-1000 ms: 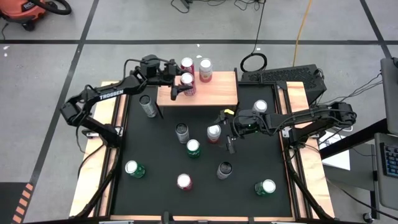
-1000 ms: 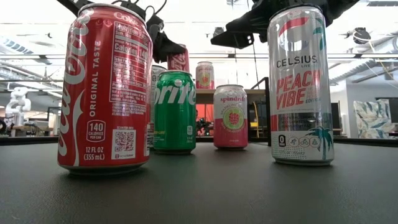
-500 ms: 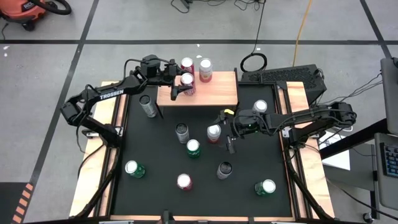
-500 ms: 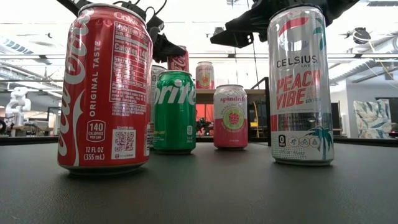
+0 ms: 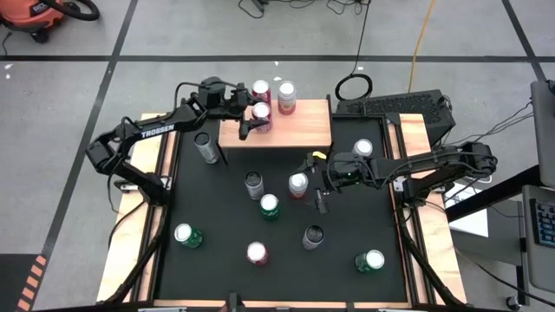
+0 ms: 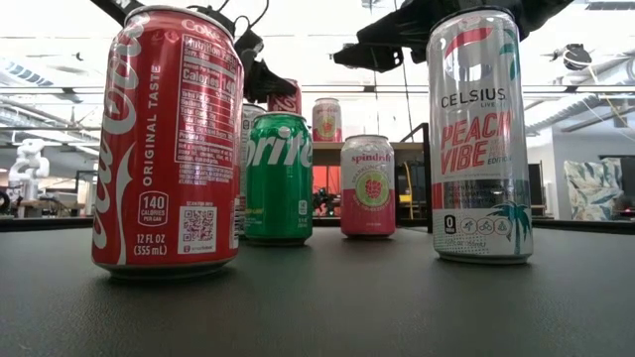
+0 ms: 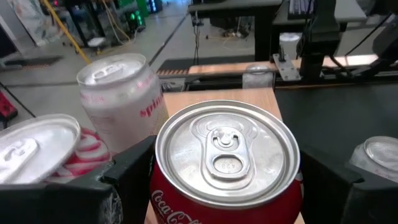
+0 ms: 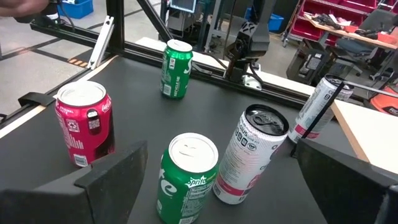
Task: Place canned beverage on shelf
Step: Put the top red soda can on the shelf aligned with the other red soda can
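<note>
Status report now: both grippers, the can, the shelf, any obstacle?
Left gripper around Coca-Cola can over shelf. Right gripper open above mat, empty. Two cans already on shelf, close beside.

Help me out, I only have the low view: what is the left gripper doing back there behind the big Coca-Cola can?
Observer: From above, the left gripper is over the shelf, fingers closed around a second Coca-Cola can.
Operator: Anything else on that shelf?
Observer: A striped can and a pale pink can stand on it, close beside the gripped one.
Operator: And the right gripper?
Observer: The right gripper hangs open above the mat, among the loose cans.
</note>
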`<act>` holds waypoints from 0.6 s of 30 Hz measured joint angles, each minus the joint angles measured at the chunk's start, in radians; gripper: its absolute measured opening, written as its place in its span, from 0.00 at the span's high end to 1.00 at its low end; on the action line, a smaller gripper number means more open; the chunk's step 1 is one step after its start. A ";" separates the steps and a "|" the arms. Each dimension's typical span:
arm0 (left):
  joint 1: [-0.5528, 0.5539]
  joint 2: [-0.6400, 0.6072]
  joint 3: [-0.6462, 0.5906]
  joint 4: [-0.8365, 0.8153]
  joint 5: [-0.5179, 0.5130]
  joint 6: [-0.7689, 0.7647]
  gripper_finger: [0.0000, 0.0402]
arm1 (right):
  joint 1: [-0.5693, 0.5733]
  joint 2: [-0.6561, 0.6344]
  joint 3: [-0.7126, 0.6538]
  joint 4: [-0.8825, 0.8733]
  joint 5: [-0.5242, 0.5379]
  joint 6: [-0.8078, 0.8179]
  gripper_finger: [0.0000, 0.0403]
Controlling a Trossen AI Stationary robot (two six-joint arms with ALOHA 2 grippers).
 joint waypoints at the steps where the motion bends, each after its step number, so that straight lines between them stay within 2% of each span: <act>1: 0.000 0.000 0.000 -0.001 0.000 0.000 0.26 | 0.000 0.000 0.000 0.000 0.000 0.000 0.03; 18: 0.000 0.007 0.000 -0.003 0.001 0.028 0.24 | 0.000 0.000 0.000 0.000 0.000 0.000 0.03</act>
